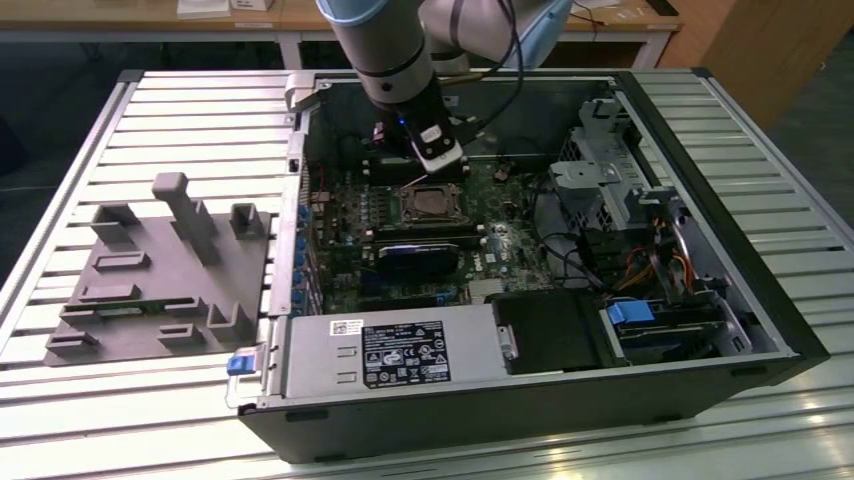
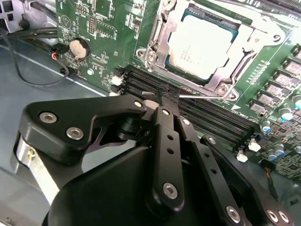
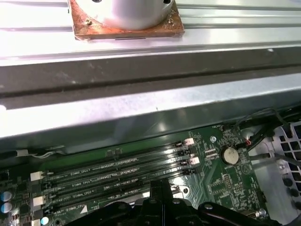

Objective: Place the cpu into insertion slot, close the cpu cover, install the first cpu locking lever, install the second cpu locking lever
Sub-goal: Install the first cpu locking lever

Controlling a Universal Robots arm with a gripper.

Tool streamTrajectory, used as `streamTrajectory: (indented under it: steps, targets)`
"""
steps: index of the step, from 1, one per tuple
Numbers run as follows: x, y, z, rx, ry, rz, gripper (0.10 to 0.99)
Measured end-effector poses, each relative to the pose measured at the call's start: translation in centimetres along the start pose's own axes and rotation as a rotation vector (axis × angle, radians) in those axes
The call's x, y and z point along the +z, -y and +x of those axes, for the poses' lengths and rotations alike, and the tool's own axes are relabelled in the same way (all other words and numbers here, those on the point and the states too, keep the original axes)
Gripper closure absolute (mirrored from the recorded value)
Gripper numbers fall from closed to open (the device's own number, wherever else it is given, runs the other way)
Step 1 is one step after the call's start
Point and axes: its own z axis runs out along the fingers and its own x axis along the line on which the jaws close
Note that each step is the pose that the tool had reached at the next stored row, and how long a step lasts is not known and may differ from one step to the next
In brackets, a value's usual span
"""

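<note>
Pincer: the gripper (image 2: pixel 162 96) has its black fingers drawn together, the tip low over the board at the edge of the socket; it is also at (image 1: pixel 431 174).
Contact: the tip meets a thin silver locking lever (image 2: pixel 202 97); I cannot tell whether the wire is pinched or only pressed.
Lever: it slants away from the socket's edge, over the memory slots (image 2: pixel 207 117).
Cpu: the cpu (image 2: pixel 202 42) sits flat in the insertion slot (image 1: pixel 404 205), silvery top up.
Cover: the cpu cover (image 2: pixel 242 49) is folded down around the chip, its window framing the metal top.
Nearby: a coin battery (image 2: pixel 77 47) lies apart from the socket on the green motherboard (image 1: pixel 347 215).
Surroundings: the open computer case (image 1: pixel 694 130) rests on a slatted table (image 1: pixel 134 400), with a grey fixture tray (image 1: pixel 160 270) at the exterior view's left.
</note>
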Motion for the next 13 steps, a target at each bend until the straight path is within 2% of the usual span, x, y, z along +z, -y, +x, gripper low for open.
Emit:
streamTrajectory:
  steps: [4, 9, 13]
  targets:
    - [0.20, -0.18, 0.12, -0.001, 0.0008, 0.005, 0.980]
    - [0.55, -0.22, 0.25, -0.008, 0.0044, 0.023, 0.980]
    - [0.73, -0.33, 0.32, -0.009, 0.0051, 0.028, 0.980]
